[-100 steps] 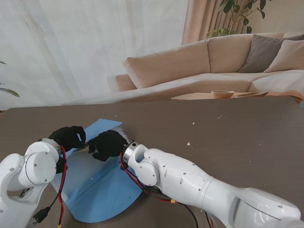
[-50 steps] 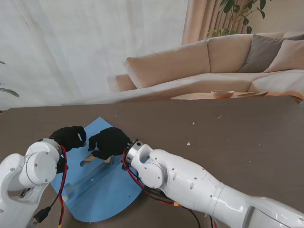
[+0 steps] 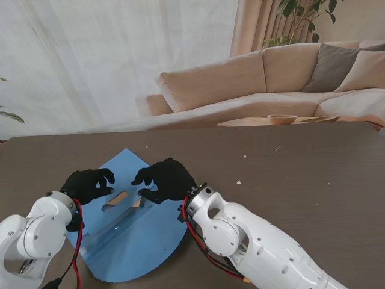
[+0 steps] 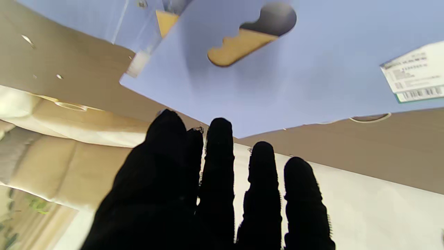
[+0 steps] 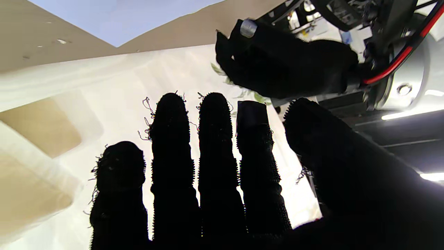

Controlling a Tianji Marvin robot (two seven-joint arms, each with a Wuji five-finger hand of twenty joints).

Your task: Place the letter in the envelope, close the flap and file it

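Observation:
A blue envelope [image 3: 129, 241] lies flat on the brown table [image 3: 289, 174], its rounded flap nearest to me and spread open. A tan letter [image 3: 118, 198] shows through a cut-out in it. My left hand [image 3: 89, 185] hovers over the envelope's left edge, fingers apart, holding nothing. My right hand [image 3: 163, 180] hovers over its right edge, also open. The left wrist view shows the blue sheet [image 4: 305, 69], the tan letter [image 4: 239, 47] in the cut-out, a white barcode label [image 4: 412, 78] and my fingers [image 4: 218, 180] clear of the sheet. The right wrist view shows my spread fingers [image 5: 211, 156], the left hand [image 5: 277, 66] and a blue corner [image 5: 118, 19].
A beige sofa [image 3: 271, 78] and a low wooden table with a bowl [image 3: 281, 119] stand beyond the table's far edge. Small white crumbs [image 3: 239, 181] lie on the table to the right. Both white arms [image 3: 252, 241] reach in from the near edge.
Both hands have let go of the envelope and drawn apart, the right one moving right. Their fingers have spread. The cut-out with the tan letter has come into view.

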